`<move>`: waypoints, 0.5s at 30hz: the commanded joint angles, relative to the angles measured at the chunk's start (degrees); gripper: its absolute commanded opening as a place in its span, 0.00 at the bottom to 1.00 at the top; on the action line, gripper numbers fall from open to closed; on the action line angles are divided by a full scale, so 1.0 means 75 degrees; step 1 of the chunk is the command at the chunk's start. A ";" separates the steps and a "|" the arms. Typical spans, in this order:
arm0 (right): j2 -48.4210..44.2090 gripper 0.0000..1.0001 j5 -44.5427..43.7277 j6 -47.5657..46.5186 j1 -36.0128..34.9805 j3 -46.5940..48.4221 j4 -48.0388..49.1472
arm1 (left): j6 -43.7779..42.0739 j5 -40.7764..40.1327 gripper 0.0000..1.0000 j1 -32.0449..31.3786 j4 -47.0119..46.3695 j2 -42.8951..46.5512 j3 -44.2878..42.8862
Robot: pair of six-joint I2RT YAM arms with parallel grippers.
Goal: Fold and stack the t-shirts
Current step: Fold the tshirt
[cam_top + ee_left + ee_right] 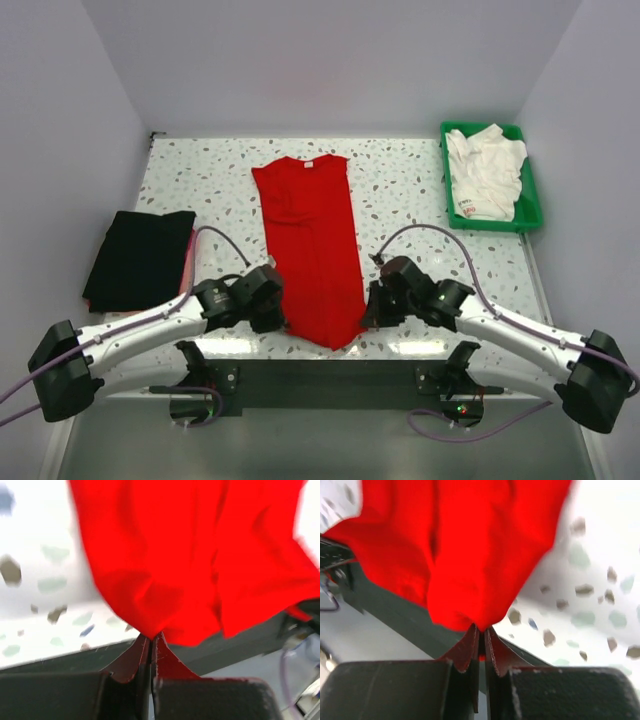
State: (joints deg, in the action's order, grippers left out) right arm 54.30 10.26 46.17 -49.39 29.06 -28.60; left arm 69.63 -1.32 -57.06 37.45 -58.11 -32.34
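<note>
Left of the long bright red cloth t-shirt (310,235) lies a folded black cloth t-shirt (140,258), with speckled tabletop (220,190) between them. At the red shirt's near hem, your left gripper (151,641) is clamped on its left corner, your right gripper (481,631) on the right. Further right: a green plastic tray (482,126) with white t-shirts (485,170).

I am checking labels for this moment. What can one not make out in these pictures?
Top view: where the left gripper and right gripper pinch, hidden under their wrists.
Top view: the white t-shirts in the green tray, crumpled together, number unclear; red print too small to read.
Top view: a reddish strip beside the black t-shirt, mostly covered by it.
Wrist views: the red t-shirt, blurred and cut off by the edges.
</note>
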 commanded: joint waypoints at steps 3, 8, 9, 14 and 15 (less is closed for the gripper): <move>0.1440 0.05 -0.1144 -0.0859 0.0045 0.1922 0.0062 | -0.1160 -0.0340 0.00 0.1254 -0.0363 -0.0442 -0.1112; 0.3186 0.03 -0.1146 -0.1210 0.0408 0.3283 0.0672 | -0.1666 -0.0199 0.00 0.2191 -0.0891 -0.1309 -0.1629; 0.3769 0.02 -0.1088 -0.1246 0.0560 0.3750 0.0719 | -0.1794 -0.0048 0.00 0.2356 -0.1078 -0.1589 -0.1734; 0.5202 0.01 -0.0889 -0.1468 0.1158 0.4960 0.0883 | -0.2076 0.0117 0.00 0.3386 -0.1512 -0.2399 -0.2156; 0.5414 0.01 -0.0818 -0.1469 0.1391 0.5298 0.0907 | -0.2158 0.0141 0.00 0.3505 -0.1664 -0.2517 -0.2308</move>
State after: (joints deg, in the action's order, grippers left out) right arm 91.61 3.97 37.32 -42.06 62.87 -24.14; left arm 57.14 -1.19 -33.85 30.11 -75.20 -45.60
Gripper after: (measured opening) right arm 0.055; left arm 0.030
